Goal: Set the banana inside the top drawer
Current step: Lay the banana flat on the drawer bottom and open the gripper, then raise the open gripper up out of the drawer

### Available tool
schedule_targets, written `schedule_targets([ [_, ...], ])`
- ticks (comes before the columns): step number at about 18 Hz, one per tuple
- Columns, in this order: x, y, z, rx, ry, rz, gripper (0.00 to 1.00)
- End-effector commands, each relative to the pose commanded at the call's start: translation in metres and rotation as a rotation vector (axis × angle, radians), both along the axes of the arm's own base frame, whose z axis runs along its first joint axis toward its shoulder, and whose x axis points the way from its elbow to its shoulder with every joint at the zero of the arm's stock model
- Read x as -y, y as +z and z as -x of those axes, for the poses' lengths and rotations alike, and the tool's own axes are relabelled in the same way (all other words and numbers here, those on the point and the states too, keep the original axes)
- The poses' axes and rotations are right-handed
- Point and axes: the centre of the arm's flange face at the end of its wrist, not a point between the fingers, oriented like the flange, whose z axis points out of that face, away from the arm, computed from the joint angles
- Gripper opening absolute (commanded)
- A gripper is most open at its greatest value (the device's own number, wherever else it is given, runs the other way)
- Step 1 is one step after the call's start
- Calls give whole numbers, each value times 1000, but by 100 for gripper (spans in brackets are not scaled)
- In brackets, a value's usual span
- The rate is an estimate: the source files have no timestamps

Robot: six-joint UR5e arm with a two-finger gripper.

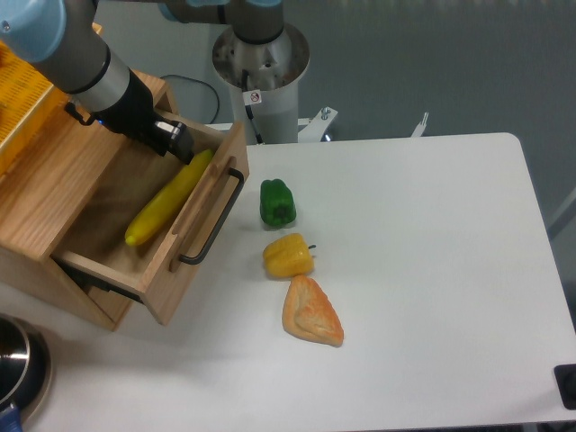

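the banana (168, 199) lies inside the open top drawer (193, 236), along its front wall. the gripper (175, 141) sits at the banana's 12 o'clock end; whether it grips it, i cannot tell.

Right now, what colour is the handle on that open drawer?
Black, a metal bar handle on the top drawer; the fixed camera shows it.

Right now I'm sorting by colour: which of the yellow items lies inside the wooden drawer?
The long curved yellow banana, lying in the oak top drawer; the stubby yellow pepper sits on the table.
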Motion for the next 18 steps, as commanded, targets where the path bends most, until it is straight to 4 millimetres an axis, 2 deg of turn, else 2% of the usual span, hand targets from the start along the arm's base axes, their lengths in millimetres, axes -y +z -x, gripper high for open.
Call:
schedule_targets([
  [4, -1, 18, 7, -7, -11, -29, 57],
  [7, 2, 24, 25, -9, -1, -49, 69],
  [11, 4, 29, 45, -12, 16, -84, 73],
  [14, 11, 29, 71, 16, 17, -96, 83],
  [16, 16, 29, 86, 28, 21, -107, 99],
  [18, 20, 30, 100, 39, 16, -116, 100],
])
